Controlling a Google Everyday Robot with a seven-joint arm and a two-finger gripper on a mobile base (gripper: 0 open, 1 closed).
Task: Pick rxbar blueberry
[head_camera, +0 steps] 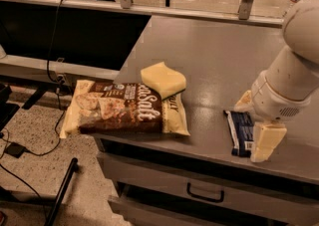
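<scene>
- Hovering at lower right, the pincer [252,129] holds its fingers apart, bracketing the rxbar blueberry [239,131], apparently ready to close.
- It lies flat on the surface [214,60].

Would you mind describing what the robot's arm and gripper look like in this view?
The arm is a smooth, rounded off-white tube that widens into a bulbous wrist with a small grey grille on its underside. The gripper, at the right front of the counter over the rxbar blueberry, has two blocky, cream-yellow fingers. No cables or markings show.
</scene>
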